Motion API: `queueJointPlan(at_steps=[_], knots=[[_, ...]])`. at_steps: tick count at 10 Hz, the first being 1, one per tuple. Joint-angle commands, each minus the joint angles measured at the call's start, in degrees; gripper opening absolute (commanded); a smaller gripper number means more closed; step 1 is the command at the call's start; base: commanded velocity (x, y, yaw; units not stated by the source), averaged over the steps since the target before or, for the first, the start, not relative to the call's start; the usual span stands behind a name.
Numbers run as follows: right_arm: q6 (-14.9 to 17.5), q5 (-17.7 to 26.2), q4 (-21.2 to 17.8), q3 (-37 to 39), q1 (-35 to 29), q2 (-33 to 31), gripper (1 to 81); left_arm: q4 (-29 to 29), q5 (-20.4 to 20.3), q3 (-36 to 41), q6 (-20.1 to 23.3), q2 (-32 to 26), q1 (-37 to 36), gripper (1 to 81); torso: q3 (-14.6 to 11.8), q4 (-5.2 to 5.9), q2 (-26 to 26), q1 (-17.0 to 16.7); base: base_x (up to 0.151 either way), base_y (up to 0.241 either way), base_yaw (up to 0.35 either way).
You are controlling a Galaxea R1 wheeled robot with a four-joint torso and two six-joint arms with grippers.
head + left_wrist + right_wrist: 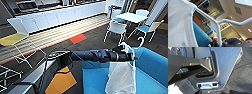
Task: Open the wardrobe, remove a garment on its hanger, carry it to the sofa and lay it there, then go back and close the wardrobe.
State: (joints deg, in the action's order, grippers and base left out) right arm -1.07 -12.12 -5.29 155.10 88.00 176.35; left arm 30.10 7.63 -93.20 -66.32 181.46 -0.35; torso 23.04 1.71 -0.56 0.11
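My left arm reaches in from the left across the head view, and my left gripper (130, 57) is shut on the white hanger (136, 50), whose curved hook rises above it. The thin white garment (121, 77) hangs from the hanger and drapes down over the seat of the bright blue sofa (155, 67). In the left wrist view the garment's collar (179, 25) is close up beside the hanger's white bars (216, 26), with the blue sofa (199, 37) behind them. The wardrobe is out of view.
White chairs with teal seats (117, 26) surround a table (131, 17) beyond the sofa. A long white counter (62, 15) runs along the back. A yellow-seated chair (11, 38) stands at the left. A person (238, 41) shows low in the left wrist view. My own dark body (224, 62) stands over grey carpet (243, 78).
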Motion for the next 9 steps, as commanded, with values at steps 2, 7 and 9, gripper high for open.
queueJointPlan(at_steps=[2,7,9], knots=[[0.2,3.9,0.1,-0.6,0.6,0.6,81.1,1.4,-3.7,-6.8,-1.4,2.7,-10.4,1.0,0.0,0.00,0.0,0.0,0.000,0.000,0.000],[0.2,3.9,0.0,-0.6,0.6,0.6,81.1,8.0,-2.8,-9.9,-1.4,3.5,-2.4,1.0,0.0,0.02,0.0,0.0,0.000,0.000,0.000],[0.2,3.9,0.1,-0.6,0.6,0.6,81.1,10.9,-0.6,-8.7,-1.4,3.5,0.7,1.0,0.0,0.02,0.0,0.0,0.000,0.000,0.000]])
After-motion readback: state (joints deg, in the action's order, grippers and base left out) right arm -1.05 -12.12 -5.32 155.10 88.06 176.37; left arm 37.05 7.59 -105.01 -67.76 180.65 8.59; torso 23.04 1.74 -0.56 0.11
